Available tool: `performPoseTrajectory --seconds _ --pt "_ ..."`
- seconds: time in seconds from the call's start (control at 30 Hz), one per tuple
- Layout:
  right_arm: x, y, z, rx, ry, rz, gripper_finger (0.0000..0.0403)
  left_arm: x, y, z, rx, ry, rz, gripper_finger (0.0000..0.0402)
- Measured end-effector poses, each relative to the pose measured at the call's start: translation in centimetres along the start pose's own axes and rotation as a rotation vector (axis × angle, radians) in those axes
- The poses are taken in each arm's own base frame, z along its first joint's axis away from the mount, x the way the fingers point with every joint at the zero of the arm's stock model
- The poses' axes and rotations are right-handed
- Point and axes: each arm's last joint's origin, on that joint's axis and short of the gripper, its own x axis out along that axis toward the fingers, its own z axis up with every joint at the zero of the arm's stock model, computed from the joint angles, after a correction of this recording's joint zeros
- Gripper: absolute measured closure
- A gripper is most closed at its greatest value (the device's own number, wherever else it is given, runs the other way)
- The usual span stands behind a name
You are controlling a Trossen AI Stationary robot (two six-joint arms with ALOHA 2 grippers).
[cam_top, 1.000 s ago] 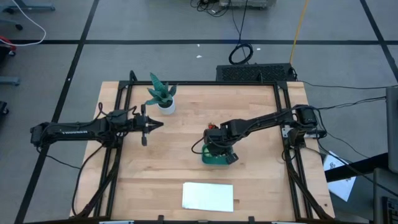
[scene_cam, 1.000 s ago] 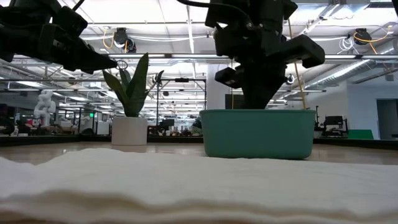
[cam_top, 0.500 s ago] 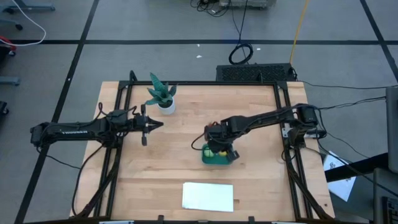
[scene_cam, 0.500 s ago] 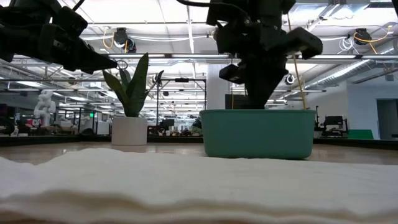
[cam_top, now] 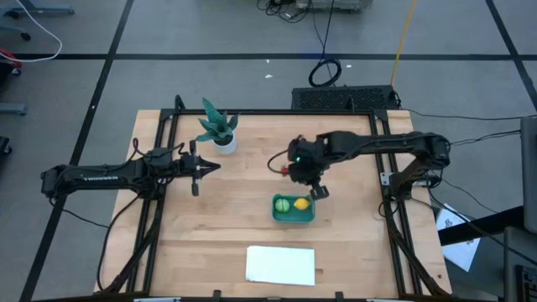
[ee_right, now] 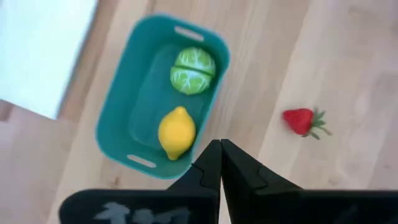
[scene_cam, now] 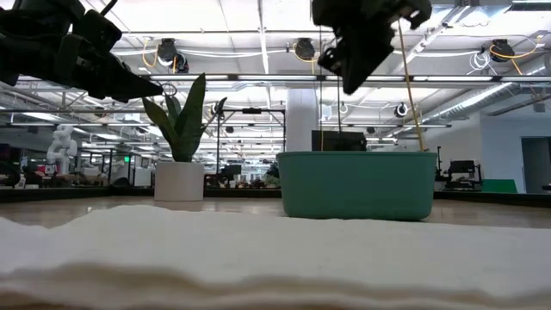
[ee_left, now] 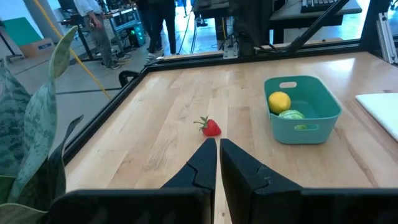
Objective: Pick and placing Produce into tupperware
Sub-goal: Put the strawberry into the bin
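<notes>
high view: two toy pieces lay in the container, the strawberry outside

the small teal-blue plastic tupperware sat just right of the frame's centre, with the round green toy piece and the yellow lemon-like piece side by side inside it. the red strawberry-like piece lay on the wooden table, apart from the container. the right gripper hung above the container's upper right corner, fingers pressed together, empty. the left gripper waited at centre left beside the potted green plant, fingers together, holding nothing.
</notes>
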Motion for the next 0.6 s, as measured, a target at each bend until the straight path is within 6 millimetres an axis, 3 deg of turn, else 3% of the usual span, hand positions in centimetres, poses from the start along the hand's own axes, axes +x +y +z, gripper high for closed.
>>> performPoseTrajectory --seconds 0.6 --pt "-7.4 1.4 -1.6 0.034 -0.248 -0.039 0.0403 0.0 0.0 0.0 -0.004 0.0 0.0 0.0376"
